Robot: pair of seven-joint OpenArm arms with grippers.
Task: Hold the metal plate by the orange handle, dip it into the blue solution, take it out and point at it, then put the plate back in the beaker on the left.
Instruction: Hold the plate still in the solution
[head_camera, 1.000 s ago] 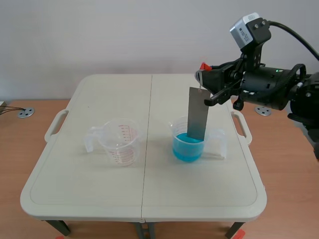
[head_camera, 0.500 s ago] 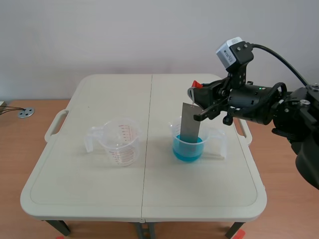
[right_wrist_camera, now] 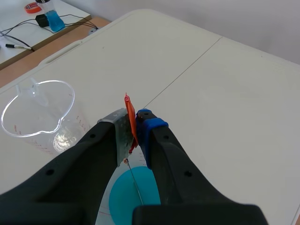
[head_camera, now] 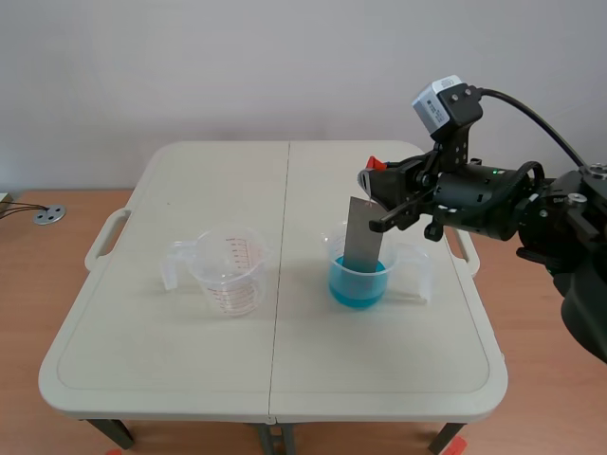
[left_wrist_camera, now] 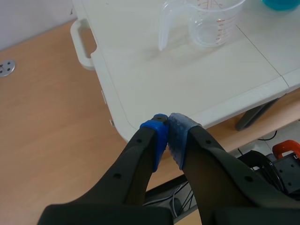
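At far left, off the table (left_wrist_camera: 140, 70) edge, left gripper (left_wrist_camera: 168, 133): hanging over the floor, pads pressing together, gripping nothing.

Left of the table's seam, empty beaker (head_camera: 228, 270): standing upright, waiting to receive the plate at the end.

Right of the seam, second beaker (head_camera: 410, 270): standing upright, holding the blue solution (head_camera: 357, 287).

Inside that beaker, plate (head_camera: 365, 232): hanging upright, lower end appearing to reach the solution. Sitting lower and slightly further left than a second ago, and hardly shifting over the last half second.

Above the plate, orange handle (head_camera: 377, 163): sticking up between the pads.

Coming in from the right, right gripper (right_wrist_camera: 136, 124): clamping nearly closed on the handle, carrying the plate.

Judging from this: dipping under way or just finishing. Lifting out, pointing and returning to the empty beaker not yet starting.
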